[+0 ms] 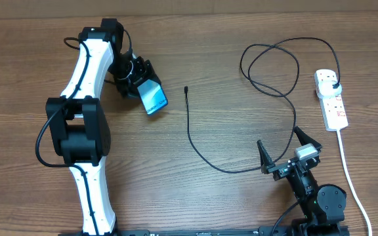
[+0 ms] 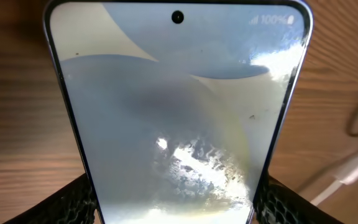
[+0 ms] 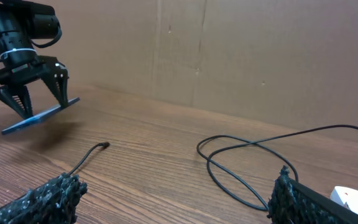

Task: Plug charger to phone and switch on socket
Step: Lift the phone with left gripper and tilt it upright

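Wood-grain table (image 1: 195,39) filled the overhead view. At upper left of centre, the left fingers (image 2: 73,202) were clamped on the lower edges of the phone (image 1: 153,98), one finger at each side. In the right wrist view the phone hung tilted above the table, its shadow below it. Its light-blue screen showed a camera dot at the top and "100%" in the corner.

The charger (image 1: 189,128) lay as a thin black cable. Its small connector tip (image 1: 186,88) rested on the table just right of the phone, apart from it. From there the cable ran down, curved right, looped at upper right and ended in a black plug (image 1: 334,85) seated in the socket (image 1: 331,101) at the right edge. A white cord (image 1: 350,174) trailed from the socket toward the bottom.

At lower right, the right fingers (image 3: 48,199) were spread wide and gripping nothing. In the overhead view the cable passed between them; whether it touched them could not be told.
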Available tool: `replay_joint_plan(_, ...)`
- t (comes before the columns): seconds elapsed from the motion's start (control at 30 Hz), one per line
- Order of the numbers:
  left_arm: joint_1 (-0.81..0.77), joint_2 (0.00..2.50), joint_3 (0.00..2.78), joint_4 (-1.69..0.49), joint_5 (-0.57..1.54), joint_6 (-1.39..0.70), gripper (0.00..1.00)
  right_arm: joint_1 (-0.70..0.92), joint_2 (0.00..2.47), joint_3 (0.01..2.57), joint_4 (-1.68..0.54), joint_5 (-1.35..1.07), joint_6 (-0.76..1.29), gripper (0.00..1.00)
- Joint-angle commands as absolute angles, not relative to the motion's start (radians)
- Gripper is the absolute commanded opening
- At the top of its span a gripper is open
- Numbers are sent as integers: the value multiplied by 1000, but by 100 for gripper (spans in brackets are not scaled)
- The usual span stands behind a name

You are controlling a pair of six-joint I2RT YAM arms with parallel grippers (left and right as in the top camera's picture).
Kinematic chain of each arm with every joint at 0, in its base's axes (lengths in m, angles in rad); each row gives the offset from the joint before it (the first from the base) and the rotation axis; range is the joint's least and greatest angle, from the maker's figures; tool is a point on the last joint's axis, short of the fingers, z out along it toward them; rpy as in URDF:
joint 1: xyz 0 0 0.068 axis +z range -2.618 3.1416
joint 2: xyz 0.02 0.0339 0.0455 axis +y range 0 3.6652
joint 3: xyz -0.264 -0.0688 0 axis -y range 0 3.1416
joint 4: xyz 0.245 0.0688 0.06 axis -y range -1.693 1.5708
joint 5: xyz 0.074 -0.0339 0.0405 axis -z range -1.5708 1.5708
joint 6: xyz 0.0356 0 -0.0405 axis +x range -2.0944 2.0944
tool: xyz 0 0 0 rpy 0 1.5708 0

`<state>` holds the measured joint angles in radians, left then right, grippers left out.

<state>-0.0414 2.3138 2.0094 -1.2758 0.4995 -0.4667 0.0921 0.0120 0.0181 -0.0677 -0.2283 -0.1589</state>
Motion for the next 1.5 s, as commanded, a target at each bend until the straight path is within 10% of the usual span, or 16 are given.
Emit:
replay_joint_plan(0.0, -43, 2319, 2041, -1280, 637, -553, 66, 89, 3, 8, -62, -222, -162, 100)
replay_joint_plan(0.33, -43, 2319, 2041, -1290, 735, -672, 44, 89, 3, 8, -62, -222, -162, 100)
replay_joint_plan(1.47, -45, 2319, 2041, -1407, 829, -731, 41, 89, 3, 8, -62, -222, -162, 100)
